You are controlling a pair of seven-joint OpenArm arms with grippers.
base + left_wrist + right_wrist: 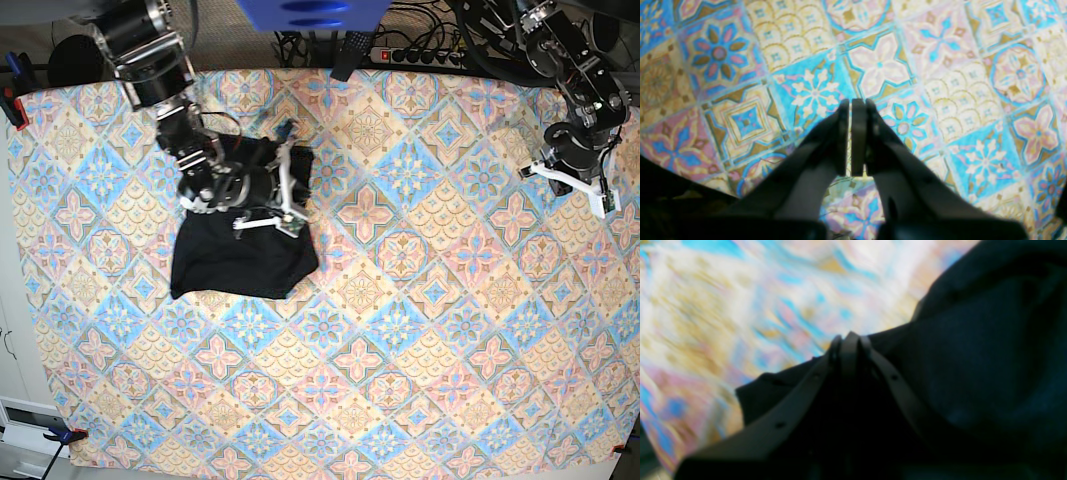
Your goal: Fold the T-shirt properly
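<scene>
Base view: the worktop (420, 330) lies bare across the centre, the lower half and the right side, so passage there is unobstructed. The only obstacle on the surface is the T-shirt (235, 262), bunched at upper left with the right gripper (288, 195) over it. The left gripper (575, 180) hangs at the upper right edge, well apart.

We see the T-shirt (235, 262) on the tablecloth (400, 340), toward its far left in the base view. Our right gripper (262, 195) sits over its far edge; our left gripper (572, 178) hangs well apart, far right.
</scene>
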